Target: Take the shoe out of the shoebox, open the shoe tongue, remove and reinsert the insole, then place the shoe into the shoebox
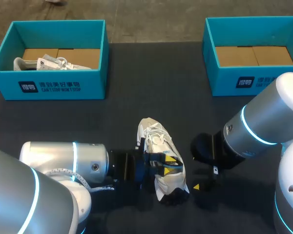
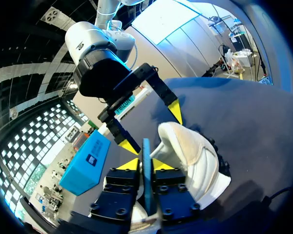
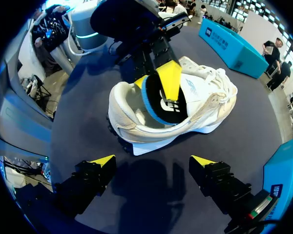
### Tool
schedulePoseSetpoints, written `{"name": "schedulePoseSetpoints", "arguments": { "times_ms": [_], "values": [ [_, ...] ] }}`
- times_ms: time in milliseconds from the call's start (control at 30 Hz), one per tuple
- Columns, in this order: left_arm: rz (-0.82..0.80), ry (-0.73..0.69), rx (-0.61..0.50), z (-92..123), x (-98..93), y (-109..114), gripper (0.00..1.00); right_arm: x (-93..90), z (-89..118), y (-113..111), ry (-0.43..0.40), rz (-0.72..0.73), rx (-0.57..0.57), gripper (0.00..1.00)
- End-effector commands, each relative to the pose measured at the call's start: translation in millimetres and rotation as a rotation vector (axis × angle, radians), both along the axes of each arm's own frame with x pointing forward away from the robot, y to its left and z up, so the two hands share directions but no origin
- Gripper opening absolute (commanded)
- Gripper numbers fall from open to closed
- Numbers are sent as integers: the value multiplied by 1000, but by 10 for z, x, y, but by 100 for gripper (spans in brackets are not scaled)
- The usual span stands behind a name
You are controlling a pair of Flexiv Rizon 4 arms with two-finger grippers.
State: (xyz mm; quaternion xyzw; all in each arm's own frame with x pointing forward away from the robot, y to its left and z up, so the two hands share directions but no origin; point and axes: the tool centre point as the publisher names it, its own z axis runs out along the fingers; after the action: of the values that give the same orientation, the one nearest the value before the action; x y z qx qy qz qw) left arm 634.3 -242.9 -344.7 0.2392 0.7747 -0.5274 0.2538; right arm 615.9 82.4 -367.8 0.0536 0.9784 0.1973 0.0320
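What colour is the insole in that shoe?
The insole is black with a blue edge; right wrist view shows it best.

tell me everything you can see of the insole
The insole is thin and flat, black on top with a white mark and a blue edge, foam-like by its look. Its rounded heel end sticks up out of the opening of the white shoe; the rest is hidden inside. The left hand is shut on it, one yellow-tipped finger on each face.

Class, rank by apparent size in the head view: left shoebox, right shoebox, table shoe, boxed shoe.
1. Left shoebox and right shoebox: look alike, tied.
2. Table shoe.
3. Boxed shoe, partly hidden.
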Motion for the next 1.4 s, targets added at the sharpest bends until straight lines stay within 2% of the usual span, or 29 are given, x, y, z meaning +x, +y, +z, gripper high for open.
{"name": "schedulePoseSetpoints", "arguments": {
  "times_ms": [33, 200, 267, 300, 767, 967, 1033, 1100, 1300, 1400],
  "values": [
    [-17, 15, -27, 74, -48, 92, 34, -14, -1, -1, -2, -1, 1, 100],
    [-29, 50, -56, 116, -86, 111, 21, -14, -1, -1, -2, -1, 1, 100],
    [-32, 49, -56, 116, -87, 110, 10, -14, -1, -1, -2, -1, 1, 100],
    [-37, 47, -52, 112, -92, 105, 0, -14, -1, -1, -2, -1, 1, 100],
    [-19, -7, 37, -64, 34, 62, 0, -14, -1, -1, -2, -1, 1, 100],
    [-32, 14, 30, -43, -1, 72, 0, -14, -1, -1, -2, -1, 1, 100],
    [-42, 23, 25, -25, -40, 81, 17, -14, -1, -1, -2, -1, 1, 100],
    [-49, 36, 17, 2, -75, 93, 27, -14, -1, -1, -2, -1, 1, 100],
    [-60, 51, 5, 93, -128, 132, 35, -14, -1, -1, -2, -1, 1, 100],
    [-66, 64, 0, 140, -142, 153, 36, -14, -1, -1, -2, -1, 1, 100]
  ]
}}
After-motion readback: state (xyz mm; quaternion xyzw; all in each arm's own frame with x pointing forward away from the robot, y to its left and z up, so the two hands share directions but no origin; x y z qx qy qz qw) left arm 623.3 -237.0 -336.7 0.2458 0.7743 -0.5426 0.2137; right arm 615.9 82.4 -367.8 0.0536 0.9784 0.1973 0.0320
